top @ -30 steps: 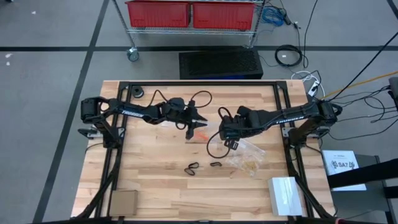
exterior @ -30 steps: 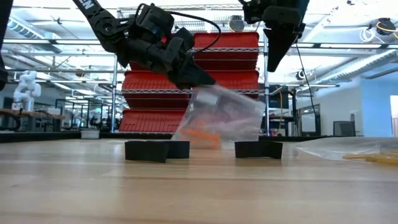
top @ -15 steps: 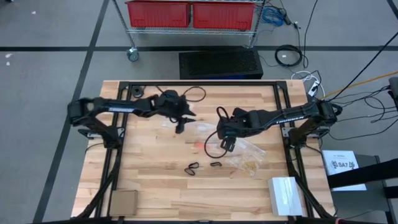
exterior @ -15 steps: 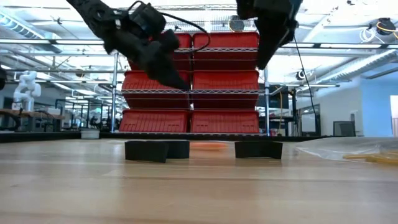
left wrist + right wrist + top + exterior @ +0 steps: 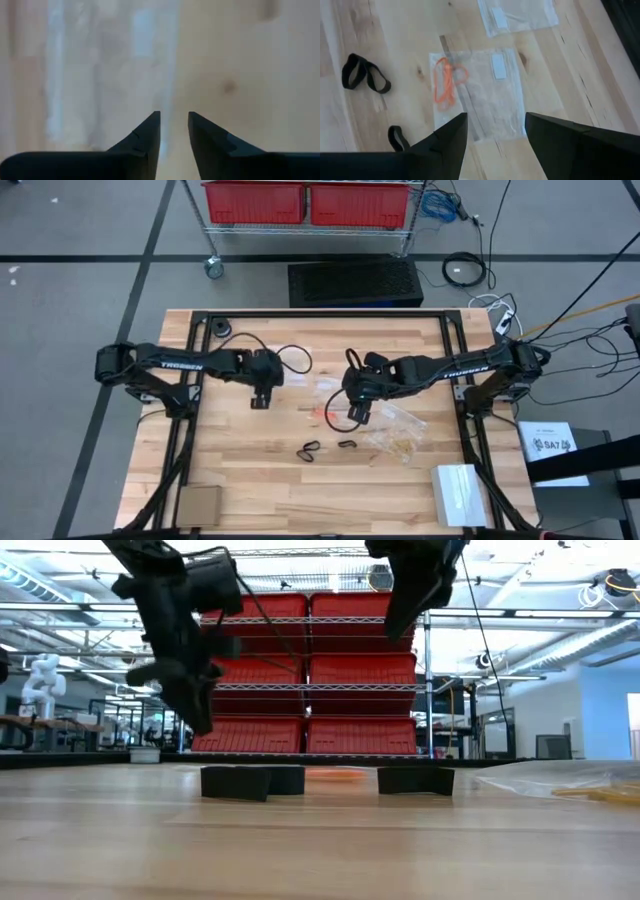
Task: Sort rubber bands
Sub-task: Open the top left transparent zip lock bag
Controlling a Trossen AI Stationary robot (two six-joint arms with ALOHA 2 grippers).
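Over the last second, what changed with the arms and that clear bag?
The left gripper let go of the clear bag holding orange bands, which now lies flat, and drew back toward its own side, jaws empty. The right gripper shifted slightly, jaws open above the bag. The black bands stayed put.

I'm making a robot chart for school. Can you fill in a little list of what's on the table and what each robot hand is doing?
left gripper: open, empty, above bare wood
right gripper: open, empty, above the clear bag
clear bag: flat on the table, orange rubber bands inside
second clear bag: flat, looks empty
black rubber bands: loose on the wood beside the bags
tan rubber bands: in another bag near the right arm
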